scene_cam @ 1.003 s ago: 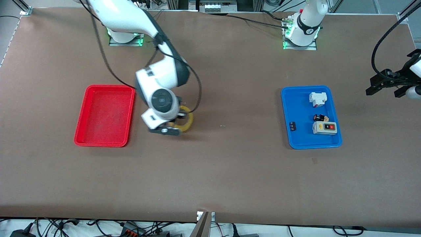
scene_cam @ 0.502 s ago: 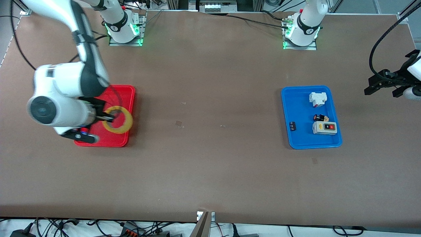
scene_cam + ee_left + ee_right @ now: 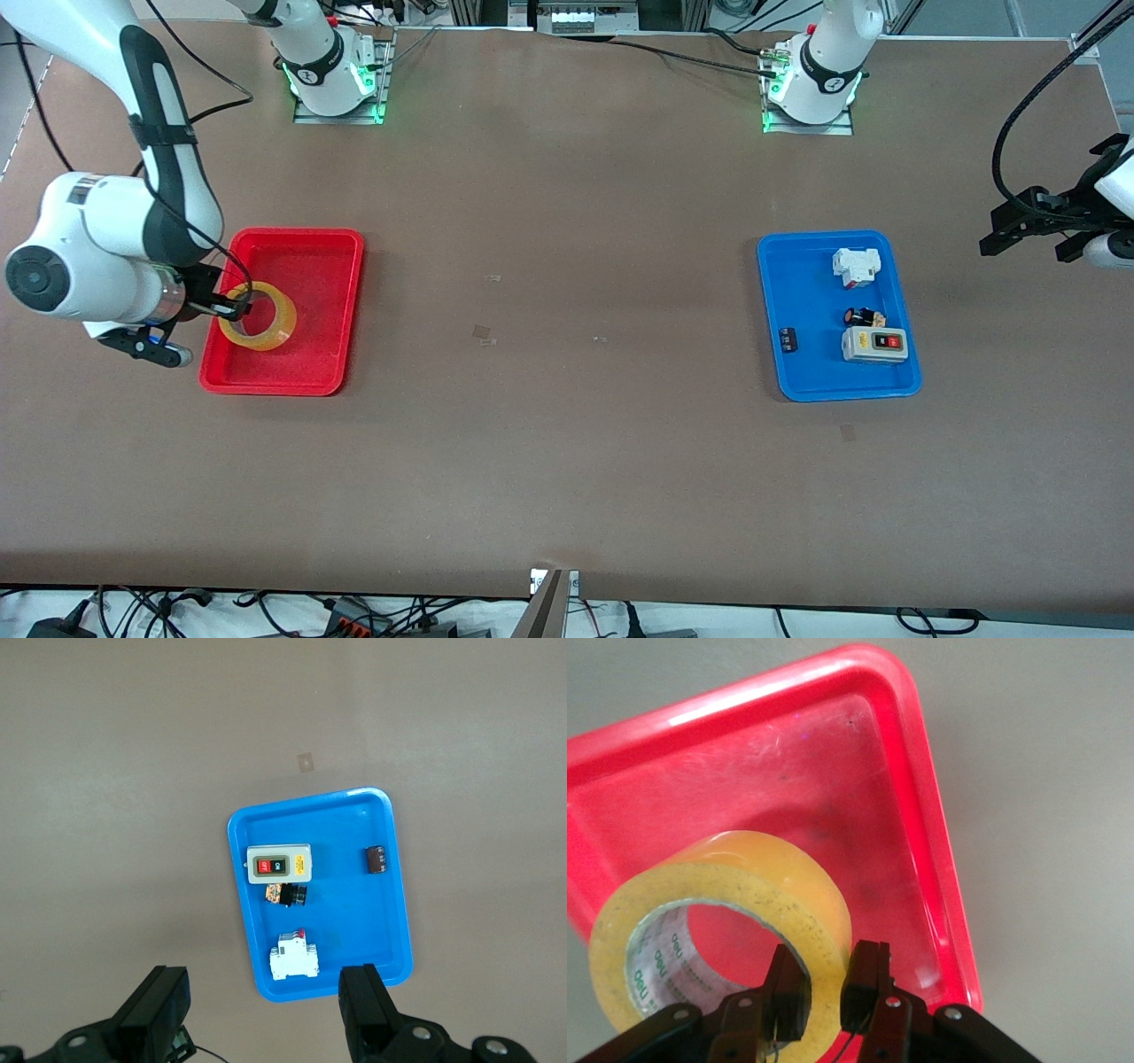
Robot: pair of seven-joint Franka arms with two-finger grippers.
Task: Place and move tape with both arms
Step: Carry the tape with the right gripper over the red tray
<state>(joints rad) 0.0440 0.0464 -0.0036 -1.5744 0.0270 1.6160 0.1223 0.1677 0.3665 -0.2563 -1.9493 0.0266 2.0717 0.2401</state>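
two pincers: we see both over the bench (image 3: 567,425)
right pincer (image 3: 237,307): grips tape (image 3: 266,328) wall over red tray (image 3: 328,257)
left pincer (image 3: 266,1014): wide, empty, waiting high above blue tray (image 3: 390,904)

— What colours are on the desk (image 3: 567,443)?
— Brown top. A red tray (image 3: 310,257), a blue tray (image 3: 802,372), a translucent yellow tape (image 3: 275,328) with grey print inside its core.
— And the arms?
— White with black bands, black grippers.

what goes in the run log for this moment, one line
right gripper: shut on tape, over red tray | left gripper: open, empty, waiting above the table by blue tray
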